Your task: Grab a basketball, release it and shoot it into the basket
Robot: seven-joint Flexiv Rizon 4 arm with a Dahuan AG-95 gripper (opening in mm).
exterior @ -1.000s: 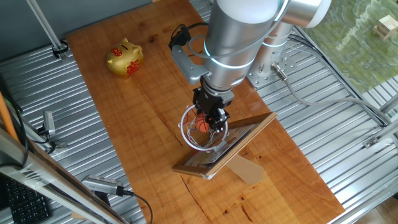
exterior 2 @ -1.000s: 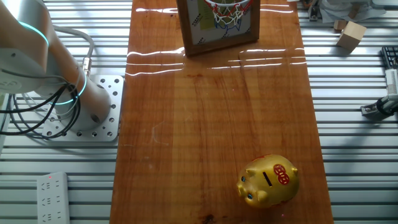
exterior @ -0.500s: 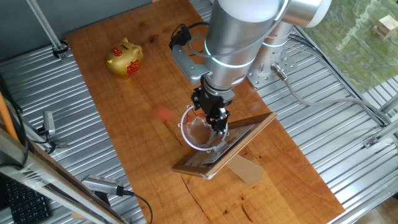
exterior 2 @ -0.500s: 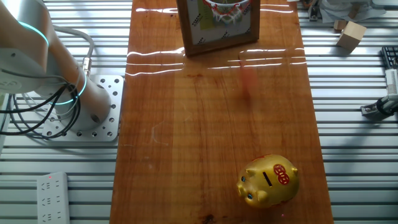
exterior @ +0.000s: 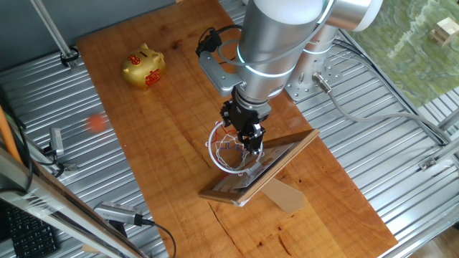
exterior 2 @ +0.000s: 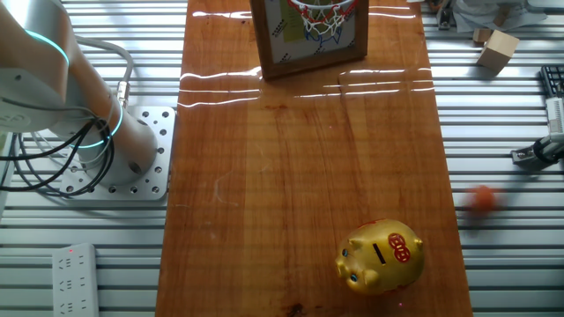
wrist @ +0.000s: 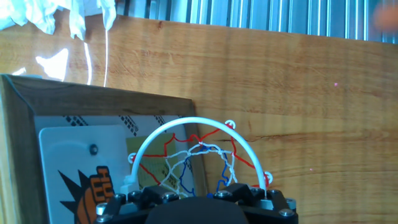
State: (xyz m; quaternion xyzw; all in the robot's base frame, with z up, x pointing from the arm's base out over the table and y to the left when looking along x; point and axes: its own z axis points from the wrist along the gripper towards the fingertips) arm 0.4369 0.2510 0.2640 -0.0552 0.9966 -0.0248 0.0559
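The basketball is a small orange blur over the ribbed metal table, left of the wooden board and apart from everything. It also shows in the other fixed view and at the hand view's top right corner. The basket's white ring and string net hang empty on the tilted wooden-framed backboard, seen close in the hand view. My gripper hangs right above the ring, open and empty. Its fingertips are hidden in the hand view.
A golden piggy bank stands at the far left end of the wooden board; it also shows in the other fixed view. The arm's base plate sits beside the board. Cables and a keyboard lie at the table's left edge.
The ball was in the hoop under the gripper, then flew out across the board and now is off the board over the metal table. The net has settled. The gripper stayed put.
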